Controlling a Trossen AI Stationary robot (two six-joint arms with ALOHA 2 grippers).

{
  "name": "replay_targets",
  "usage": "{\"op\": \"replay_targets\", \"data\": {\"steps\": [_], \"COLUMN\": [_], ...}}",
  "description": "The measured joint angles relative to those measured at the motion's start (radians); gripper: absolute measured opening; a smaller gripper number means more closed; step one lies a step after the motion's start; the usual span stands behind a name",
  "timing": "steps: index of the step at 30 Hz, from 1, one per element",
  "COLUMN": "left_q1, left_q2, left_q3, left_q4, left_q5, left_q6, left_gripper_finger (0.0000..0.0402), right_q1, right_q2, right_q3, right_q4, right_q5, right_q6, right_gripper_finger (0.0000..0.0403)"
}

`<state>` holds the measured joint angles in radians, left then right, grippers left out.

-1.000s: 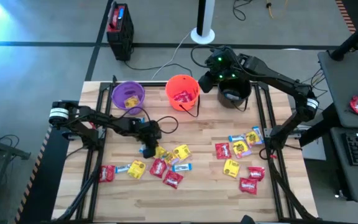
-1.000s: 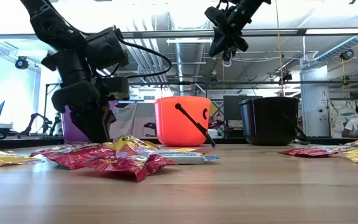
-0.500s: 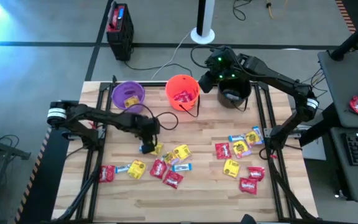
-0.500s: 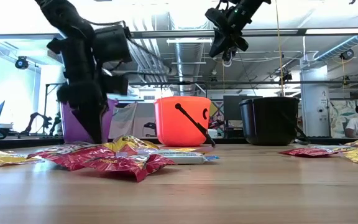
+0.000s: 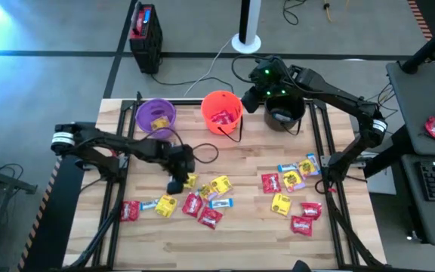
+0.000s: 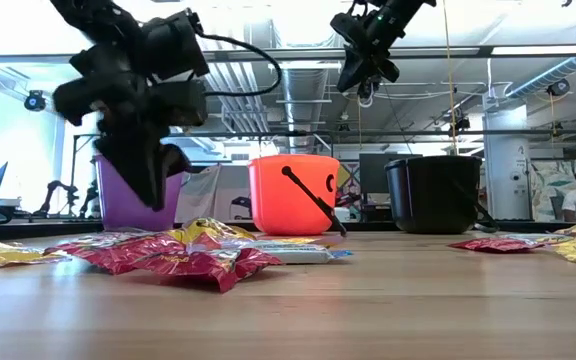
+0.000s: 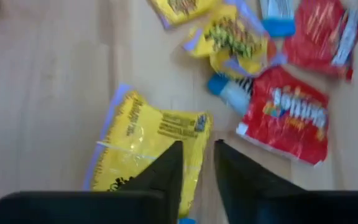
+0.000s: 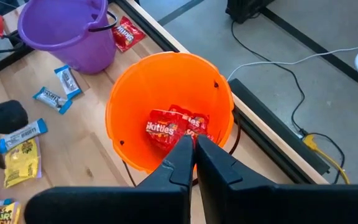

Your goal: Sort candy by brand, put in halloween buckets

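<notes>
Three buckets, purple (image 5: pixel 155 115), orange (image 5: pixel 221 111), black (image 5: pixel 284 115), roughly twenty candy packets (image 5: pixel 208 198) on the table, two grippers

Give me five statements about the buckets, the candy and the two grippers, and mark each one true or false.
1. The orange bucket holds red packets. True.
2. The purple bucket is empty. False: a yellow packet lies in it.
3. The right gripper hangs over the orange bucket, shut and holding nothing. True.
4. The left gripper is above the black bucket. False: it is over a yellow packet on the table, left of centre.
5. All loose candy lies in one heap. False: there are two groups, one left of centre and one to the right.
</notes>
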<state>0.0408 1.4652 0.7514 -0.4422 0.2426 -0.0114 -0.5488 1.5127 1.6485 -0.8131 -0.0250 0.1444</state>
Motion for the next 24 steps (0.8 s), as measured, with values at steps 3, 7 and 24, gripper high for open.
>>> {"op": "replay_targets", "data": {"steps": [3, 7, 24], "left_q1": [-0.021, -0.022, -0.051], "left_q2": [0.031, 0.040, 0.058], "left_q3": [-0.001, -0.005, -0.126], "left_q4": [-0.004, -0.038, 0.087], "left_q5": [-0.098, -0.134, -0.229], "left_q6": [0.014, 0.011, 0.026], "left_gripper_finger": [0.0137, 0.0189, 0.0195], "right_q1": [0.000, 0.000, 0.000], "right_q2": [0.000, 0.000, 0.000], "right_q3": [0.000, 0.000, 0.000], "right_q4": [0.000, -0.004, -0.027], "right_q5": [0.000, -0.001, -0.001], "right_q6": [0.001, 0.002, -0.005], "right_gripper_finger": [0.0009, 0.0009, 0.0009]}}
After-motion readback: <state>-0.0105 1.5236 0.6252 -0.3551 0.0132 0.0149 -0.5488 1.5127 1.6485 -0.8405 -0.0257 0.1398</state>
